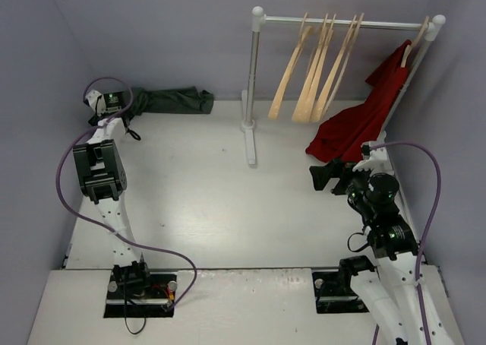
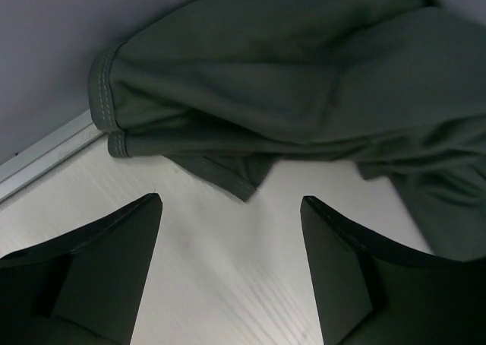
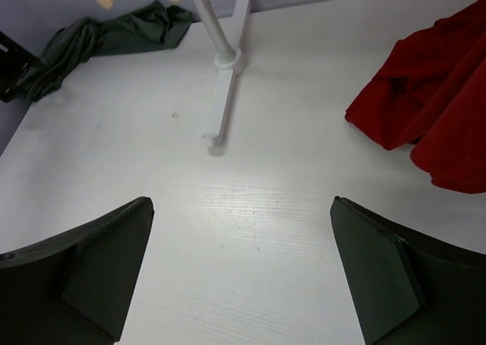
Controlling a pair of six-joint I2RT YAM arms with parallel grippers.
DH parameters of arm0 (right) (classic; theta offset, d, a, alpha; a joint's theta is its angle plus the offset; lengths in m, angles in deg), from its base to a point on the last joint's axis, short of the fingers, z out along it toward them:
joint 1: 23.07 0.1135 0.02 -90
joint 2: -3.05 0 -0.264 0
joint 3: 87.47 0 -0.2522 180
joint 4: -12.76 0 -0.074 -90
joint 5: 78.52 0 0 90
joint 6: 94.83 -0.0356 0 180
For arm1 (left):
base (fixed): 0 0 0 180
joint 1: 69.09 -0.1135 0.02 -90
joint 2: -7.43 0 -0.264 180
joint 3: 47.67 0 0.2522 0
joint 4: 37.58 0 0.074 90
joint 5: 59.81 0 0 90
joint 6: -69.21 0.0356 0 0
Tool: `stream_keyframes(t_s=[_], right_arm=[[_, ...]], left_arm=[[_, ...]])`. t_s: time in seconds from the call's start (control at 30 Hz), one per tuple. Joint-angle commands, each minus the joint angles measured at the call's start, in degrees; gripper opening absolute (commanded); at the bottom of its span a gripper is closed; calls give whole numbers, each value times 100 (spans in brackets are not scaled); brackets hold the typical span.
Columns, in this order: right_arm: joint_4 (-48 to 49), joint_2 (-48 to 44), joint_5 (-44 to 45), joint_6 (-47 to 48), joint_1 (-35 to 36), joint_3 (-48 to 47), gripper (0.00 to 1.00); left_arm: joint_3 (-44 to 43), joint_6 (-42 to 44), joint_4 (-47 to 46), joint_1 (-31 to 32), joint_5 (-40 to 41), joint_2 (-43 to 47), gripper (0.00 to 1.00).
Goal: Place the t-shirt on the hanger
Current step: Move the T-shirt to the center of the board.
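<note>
The dark grey-green t-shirt lies crumpled against the back wall at the far left. It fills the top of the left wrist view and also shows in the right wrist view. My left gripper is open and empty, just short of the shirt's hem, with bare table between its fingers. Several pale wooden hangers hang on the rail at the back. My right gripper is open and empty over the table, in front of the rack.
A white rack with an upright post and a foot stands at the back centre. A bright red garment hangs from the rail's right end down onto the table. Walls close in on the left, back and right.
</note>
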Motion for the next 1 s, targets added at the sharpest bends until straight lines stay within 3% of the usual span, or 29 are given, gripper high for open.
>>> stream_keyframes(t_s=[0.0,0.2,0.47,0.57,0.67,0.73,0.83,0.97], right_arm=[[427,130,-438,85,90,64,100],[435,168,-597,52,96,176,100],[452,218,-623,61,105,200,100],[453,237,-605,52,105,234,100],[462,262,-632,43,105,241,100],[454,239,-680,43,105,221,100],[453,157,-692,23,108,212,100],[453,63,-677,24,107,164,100]], left_arm=[[-327,-146,-1050,-126,331,54,70],[-912,-528,-998,-268,298,-645,69],[-2040,-832,-17,-308,207,-1563,69],[-2177,-898,200,-334,27,-1684,57],[-2171,-864,408,-345,-197,-1706,13],[-2151,-771,578,-352,-370,-1676,1],[-1837,-733,760,-342,-757,-1472,0],[-399,-850,366,-269,-1167,-570,0]])
